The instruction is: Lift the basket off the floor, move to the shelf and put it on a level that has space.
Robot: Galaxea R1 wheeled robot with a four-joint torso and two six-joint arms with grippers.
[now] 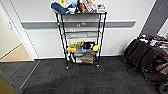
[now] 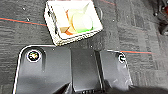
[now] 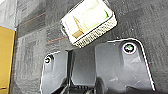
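Basket [image 2: 73, 22] sits on the dark carpet floor [image 2: 22, 32], below both wrist cameras, not lifted yet, so I'd judge this the approach before the pick. It's a small rectangular woven tub, cream with dark speckle, white fabric lining folded over the rim; inside are pale rounded items with orange and green bits, can't identify them. In the right wrist view the basket [image 3: 88, 22] lies skewed to the wrist plate. Can't tell whether either claw is apart or together; fingers aren't readable. Next move, as I read it: get both arms down and squared to the short sides, grip the soft rim evenly so it doesn't tip. Carpet is charcoal tile with thin red lines. Shelf [image 1: 81, 37] stands ahead against the wall: black wire rack on casters, top tier crowded, second level [image 1: 81, 33] looks bare, lower tiers cluttered. Dark draped furniture [image 1: 145, 56] stands to the right.
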